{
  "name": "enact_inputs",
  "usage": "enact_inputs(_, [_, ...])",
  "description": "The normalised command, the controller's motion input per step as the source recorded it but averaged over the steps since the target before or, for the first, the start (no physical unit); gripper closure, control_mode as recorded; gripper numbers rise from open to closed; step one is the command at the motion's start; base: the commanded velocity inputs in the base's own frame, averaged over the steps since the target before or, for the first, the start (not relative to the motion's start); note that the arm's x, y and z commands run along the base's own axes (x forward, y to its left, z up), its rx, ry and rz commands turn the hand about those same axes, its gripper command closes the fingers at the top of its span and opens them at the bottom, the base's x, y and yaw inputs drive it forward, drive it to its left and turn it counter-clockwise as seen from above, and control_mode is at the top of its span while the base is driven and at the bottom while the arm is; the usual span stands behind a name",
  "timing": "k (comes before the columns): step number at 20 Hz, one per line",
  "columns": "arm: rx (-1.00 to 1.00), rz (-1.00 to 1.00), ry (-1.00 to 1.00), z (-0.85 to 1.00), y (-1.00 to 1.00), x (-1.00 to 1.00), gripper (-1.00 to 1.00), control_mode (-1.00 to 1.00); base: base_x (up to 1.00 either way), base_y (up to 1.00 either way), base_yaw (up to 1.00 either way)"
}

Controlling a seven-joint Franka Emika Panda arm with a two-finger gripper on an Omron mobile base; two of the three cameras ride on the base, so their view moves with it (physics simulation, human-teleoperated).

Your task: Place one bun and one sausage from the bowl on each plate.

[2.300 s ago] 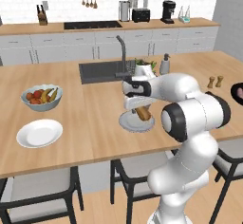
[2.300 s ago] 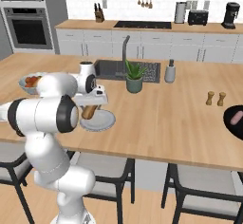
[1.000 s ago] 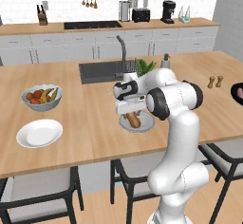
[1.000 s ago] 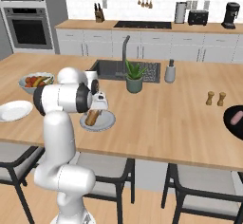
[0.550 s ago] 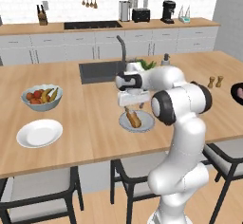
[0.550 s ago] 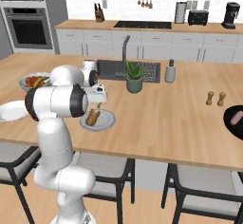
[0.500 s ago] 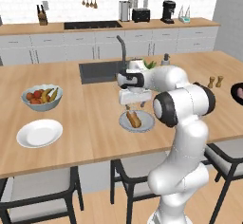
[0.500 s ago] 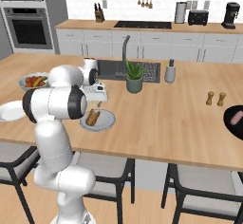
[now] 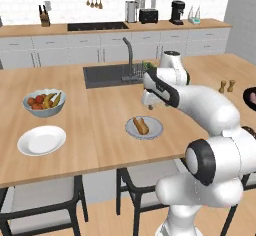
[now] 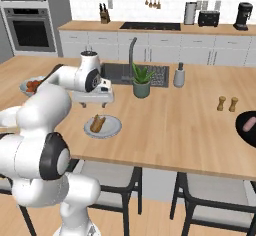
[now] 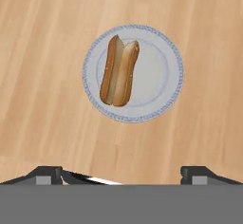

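One bun (image 11: 119,70) lies on a small white plate (image 11: 159,76) on the island counter. The same bun (image 9: 141,125) and plate (image 9: 154,128) show in the left base view, and the bun (image 10: 97,123) and plate (image 10: 111,126) in the right base view. My gripper (image 11: 121,175) hangs a little above this plate, open and empty, fingertips (image 11: 47,173) spread wide. A second plate (image 9: 41,140) lies bare at the left. The black bowl (image 10: 247,130) at the far right holds a pink sausage (image 10: 248,124).
A pale bowl of fruit (image 9: 44,101) stands left of the sink (image 9: 107,75). A potted plant (image 10: 141,82), a soap dispenser (image 10: 179,75) and salt and pepper shakers (image 10: 227,103) stand on the island. Stools sit under its front edge.
The gripper has let go of the bun on the plate, lifted up and back off it and spread its fingers a little wider. The bun stays put.
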Motion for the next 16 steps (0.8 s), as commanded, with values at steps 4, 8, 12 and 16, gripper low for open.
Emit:
enact_inputs(4, [-0.12,0.00,-0.08,0.19,0.00,-1.00,-1.00,-1.00,0.00,0.00,0.00])
enact_inputs(8, [-0.08,0.00,0.00,-0.17,0.00,-0.55,-1.00,-1.00,0.00,0.00,0.00])
enact_inputs(12, [0.00,0.00,0.00,0.00,0.00,0.00,-1.00,-1.00,0.00,0.00,0.00])
enact_inputs(16, [0.00,0.00,0.00,0.00,-0.04,0.00,-1.00,1.00,0.00,-0.36,0.00])
